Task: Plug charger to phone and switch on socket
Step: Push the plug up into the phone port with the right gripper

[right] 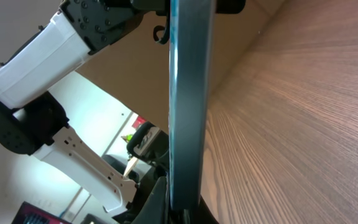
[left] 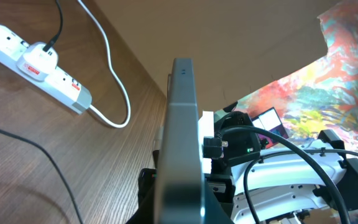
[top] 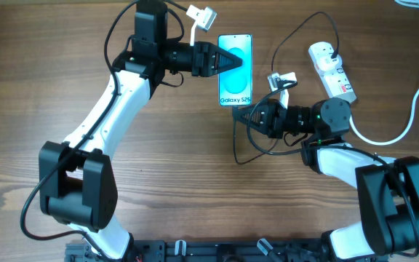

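Though plainly shut, unclear on what: right gripper (top: 247,115), touching the 6 o'clock end of the phone (top: 237,84). One phone, mid-table, screen up, long axis 12 to 6, text strip toward 6. Left gripper (top: 235,62) clamped on it from 9. Farther, at 2: one charger (top: 324,52), plugged into one socket (top: 338,80), lying 11 to 5.

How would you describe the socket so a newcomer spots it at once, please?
Look at the wooden table's far right corner. The socket lies there: a long white bar with red marks. Only it trails a thick white cord.
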Robot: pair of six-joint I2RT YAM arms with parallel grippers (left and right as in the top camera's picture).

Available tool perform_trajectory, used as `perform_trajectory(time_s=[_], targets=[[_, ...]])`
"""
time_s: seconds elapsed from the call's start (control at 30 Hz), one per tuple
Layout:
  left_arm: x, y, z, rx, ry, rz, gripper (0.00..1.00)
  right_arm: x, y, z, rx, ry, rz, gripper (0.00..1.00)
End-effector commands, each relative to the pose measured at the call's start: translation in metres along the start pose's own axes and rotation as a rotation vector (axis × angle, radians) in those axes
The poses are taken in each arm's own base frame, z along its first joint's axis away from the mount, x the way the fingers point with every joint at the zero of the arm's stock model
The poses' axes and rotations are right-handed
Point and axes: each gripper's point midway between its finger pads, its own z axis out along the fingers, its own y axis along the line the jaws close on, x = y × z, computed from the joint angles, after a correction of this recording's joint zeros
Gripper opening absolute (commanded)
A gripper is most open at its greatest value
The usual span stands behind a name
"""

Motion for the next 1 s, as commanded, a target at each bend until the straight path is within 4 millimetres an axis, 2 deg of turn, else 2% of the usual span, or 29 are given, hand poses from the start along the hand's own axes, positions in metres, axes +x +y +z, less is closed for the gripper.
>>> perform_trajectory(time_s=[0.0, 0.1, 0.17, 0.33, 0.97], targets=[[0.024, -0.038, 0.024, 0.126, 0.105, 0.010, 0.04, -0.061, 0.001, -0.004, 0.056, -0.199, -0.103, 0.04], [0.026, -0.038, 0.025, 0.128, 0.111, 0.002, 0.04, -0.067, 0.009, -0.001, 0.033, -0.175, -0.141, 0.04], [0.026, -0.038, 0.025, 0.128, 0.111, 0.000, 0.04, -0.064, 0.013, 0.002, 0.016, -0.126, -0.156, 0.04], [0.026, -0.038, 0.025, 0.127, 0.110, 0.000, 0.04, -0.054, -0.003, 0.003, 0.046, -0.083, -0.091, 0.04], [0.036, -0.038, 0.029, 0.131, 0.136, -0.019, 0.04, -0.076, 0.010, 0.005, 0.030, -0.112, -0.163, 0.04]])
